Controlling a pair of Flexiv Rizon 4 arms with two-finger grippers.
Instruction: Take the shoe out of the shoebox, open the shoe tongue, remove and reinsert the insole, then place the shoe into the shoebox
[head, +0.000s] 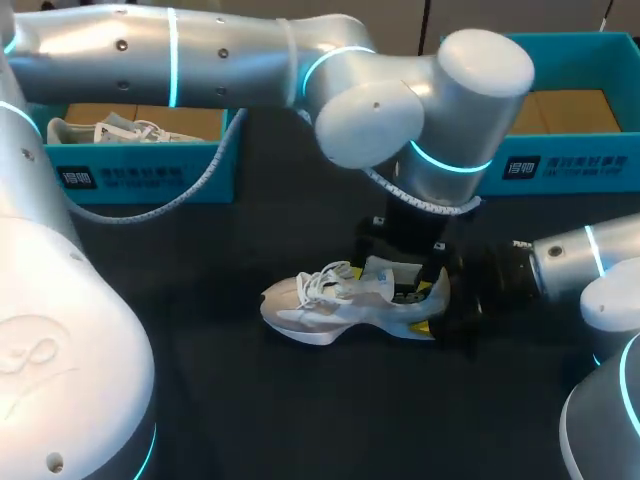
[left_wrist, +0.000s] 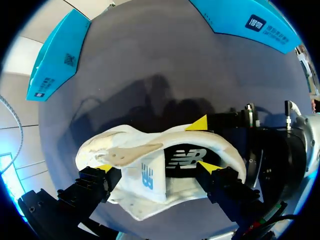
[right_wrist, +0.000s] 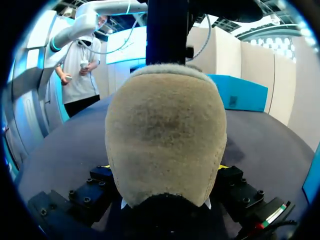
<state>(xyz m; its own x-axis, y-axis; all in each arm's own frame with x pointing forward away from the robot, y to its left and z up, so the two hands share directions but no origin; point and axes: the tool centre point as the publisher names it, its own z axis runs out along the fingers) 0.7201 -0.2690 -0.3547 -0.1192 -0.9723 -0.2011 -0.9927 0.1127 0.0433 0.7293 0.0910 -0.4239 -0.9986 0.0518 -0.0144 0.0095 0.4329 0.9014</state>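
A white shoe (head: 320, 310) lies on the black table, toe to the left. My right gripper (head: 436, 306) comes in from the right and is shut on its heel. In the right wrist view the beige suede heel (right_wrist: 165, 135) fills the space between that gripper's (right_wrist: 163, 167) fingers, whose yellow tips touch both sides. My left arm reaches across from the left, its gripper (head: 400, 285) pointing down into the shoe's opening. In the left wrist view this gripper (left_wrist: 155, 166) is open, with the white tongue (left_wrist: 150, 182) between its fingers and the dark insole (left_wrist: 187, 159) showing.
A teal shoebox (head: 140, 165) at the back left holds another white shoe (head: 100, 130). A second teal shoebox (head: 570, 150) stands at the back right. Bare black table lies in front of the shoe.
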